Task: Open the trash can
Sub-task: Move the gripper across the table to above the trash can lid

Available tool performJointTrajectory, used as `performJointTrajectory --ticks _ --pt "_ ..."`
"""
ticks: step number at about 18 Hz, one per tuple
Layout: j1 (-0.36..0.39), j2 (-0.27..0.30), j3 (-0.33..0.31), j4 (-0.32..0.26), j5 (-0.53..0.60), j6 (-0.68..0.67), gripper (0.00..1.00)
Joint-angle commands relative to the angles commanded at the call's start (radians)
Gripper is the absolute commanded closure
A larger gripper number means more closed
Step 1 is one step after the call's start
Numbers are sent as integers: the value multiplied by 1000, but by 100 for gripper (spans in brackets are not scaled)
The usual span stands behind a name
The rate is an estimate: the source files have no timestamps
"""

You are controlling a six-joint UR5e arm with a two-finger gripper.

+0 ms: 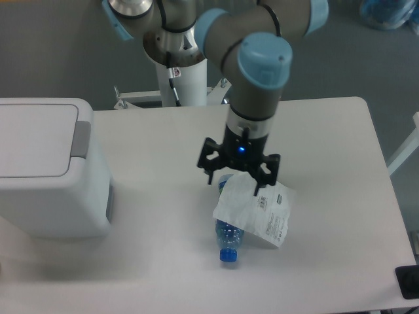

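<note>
The trash can (49, 167) is a big white boxy bin at the table's left edge. Its flat lid (33, 139) lies closed, with a grey push strip (81, 139) along the lid's right side. My gripper (237, 172) hangs from the arm over the middle of the table, well to the right of the bin and apart from it. Its fingers are spread and hold nothing. It hovers high above the upper end of a white paper bag.
A white paper bag (255, 212) lies on top of a blue-capped plastic bottle (227, 243) near the table's centre front. The arm's white base column (178, 72) stands behind the table. A dark object (409, 281) sits at the front right corner.
</note>
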Motion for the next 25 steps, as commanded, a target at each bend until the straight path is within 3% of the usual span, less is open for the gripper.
performJointTrajectory --ticks 2,8,11,18,25 --pt "-8 -14 51 -77 -2 0 0" --pt "-9 -6 65 -131 -77 -29 0" --pt "-24 4 68 -132 -113 -153 0" --pt "-90 57 56 -134 -156 -290 0" --pt "-127 107 13 -140 -178 -330 0"
